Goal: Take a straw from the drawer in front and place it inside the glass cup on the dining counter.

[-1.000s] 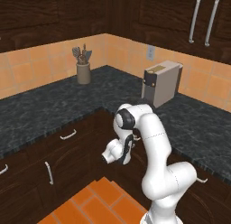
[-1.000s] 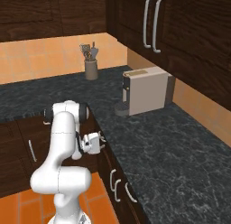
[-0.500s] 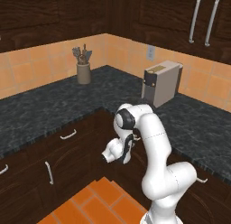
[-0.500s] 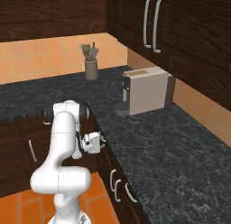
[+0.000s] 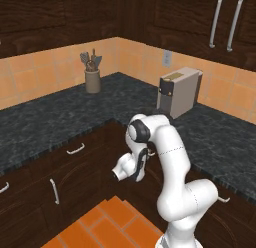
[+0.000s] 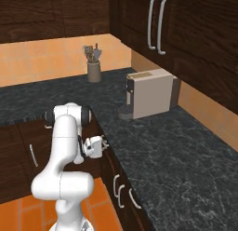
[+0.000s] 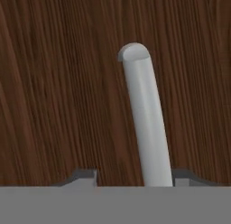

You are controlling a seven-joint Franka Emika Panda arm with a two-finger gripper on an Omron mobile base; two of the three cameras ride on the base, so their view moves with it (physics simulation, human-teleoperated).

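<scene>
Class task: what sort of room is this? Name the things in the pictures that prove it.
A kitchen, most likely: a black speckled worktop over dark wooden cabinets, a coffee machine, and a utensil holder against the tiled wall.

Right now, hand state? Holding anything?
Hand: its fingers straddle the drawer's silver handle; whether they have clamped on it cannot be told.

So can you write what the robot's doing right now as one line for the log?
phase: opening drawer | gripper: jaws either side of silver handle, grip not confirmed | drawer front: looks closed | straw: not yet fetched
</scene>
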